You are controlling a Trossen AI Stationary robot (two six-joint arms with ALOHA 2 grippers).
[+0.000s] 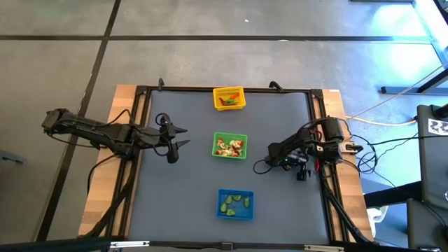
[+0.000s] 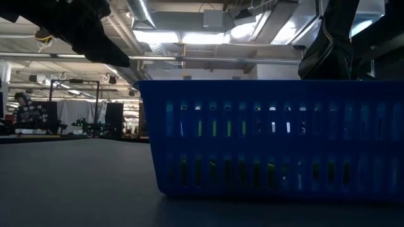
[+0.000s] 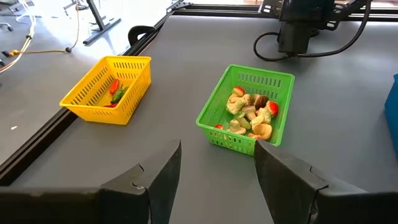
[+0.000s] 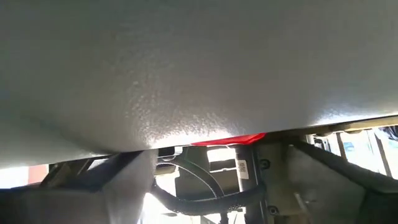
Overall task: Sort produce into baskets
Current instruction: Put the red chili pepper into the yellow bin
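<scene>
Three mesh baskets stand in a row down the middle of the grey mat. The yellow basket (image 1: 229,98) is farthest and holds a few red and green pieces. The green basket (image 1: 229,145) in the middle holds several cream-white and red pieces (image 3: 252,115). The blue basket (image 1: 235,204) is nearest and holds light green pieces. My left gripper (image 1: 183,137) is open and empty, above the mat left of the green basket and pointing at it; it also shows in the left wrist view (image 3: 217,180). My right gripper (image 1: 266,162) rests low on the mat, right of the green basket.
A black frame (image 1: 143,140) borders the mat on all sides. Cables (image 1: 364,150) lie beyond the right edge. Bare mat lies between the baskets and the left gripper. In the low view the blue basket (image 2: 271,139) fills the foreground.
</scene>
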